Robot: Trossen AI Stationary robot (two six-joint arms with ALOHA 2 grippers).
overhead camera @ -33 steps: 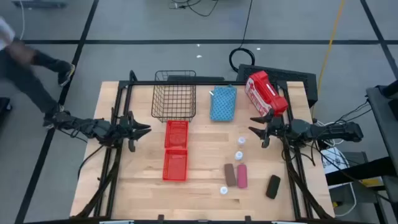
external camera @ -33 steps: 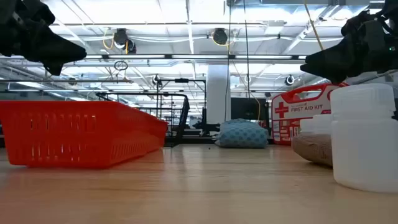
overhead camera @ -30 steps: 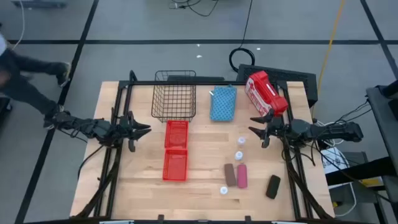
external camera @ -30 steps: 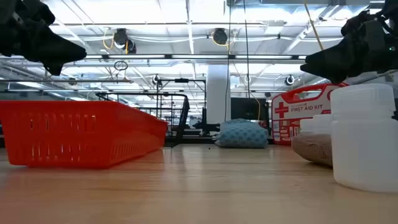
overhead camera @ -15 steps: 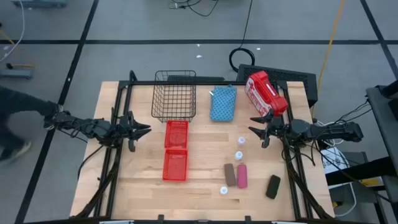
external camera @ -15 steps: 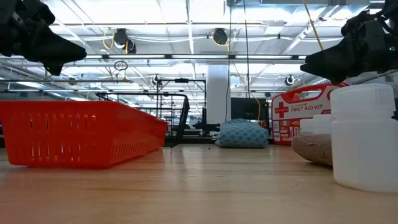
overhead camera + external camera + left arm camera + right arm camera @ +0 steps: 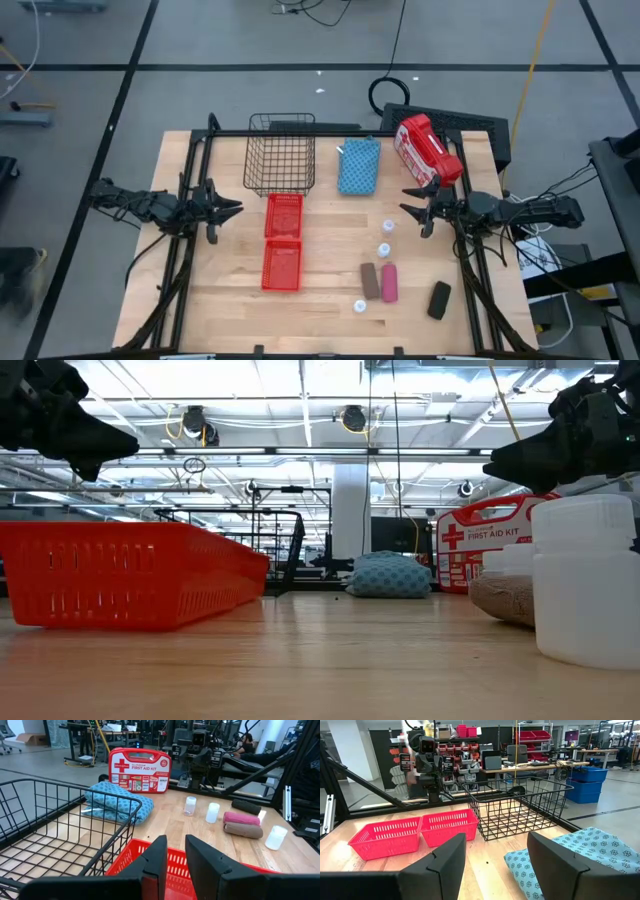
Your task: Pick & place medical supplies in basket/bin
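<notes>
In the high view the black wire basket (image 7: 280, 162) stands at the table's far side, with two red bins (image 7: 283, 215) (image 7: 281, 266) in a row in front of it. The light-blue pouch (image 7: 359, 166) lies flat right of the basket. Three white vials (image 7: 389, 227) (image 7: 383, 249) (image 7: 360, 306) stand upright, and the brown (image 7: 370, 281), pink (image 7: 389, 283) and black (image 7: 439, 300) rolls lie toward the near right. My left gripper (image 7: 238, 208) (image 7: 176, 842) hovers left of the bins, open by a narrow gap. My right gripper (image 7: 403, 210) (image 7: 495, 837) hovers right of the vials, half open.
The red and white first aid case (image 7: 427, 150) stands at the far right, beside the pouch. A black frame (image 7: 300, 133) runs along the table's far edge and down both sides. Bare wood lies between the bins and the vials and along the near edge.
Both arms and all the things on the table have kept still. A person on the floor left of the table has walked away toward the near side and is now partly out of the picture.
</notes>
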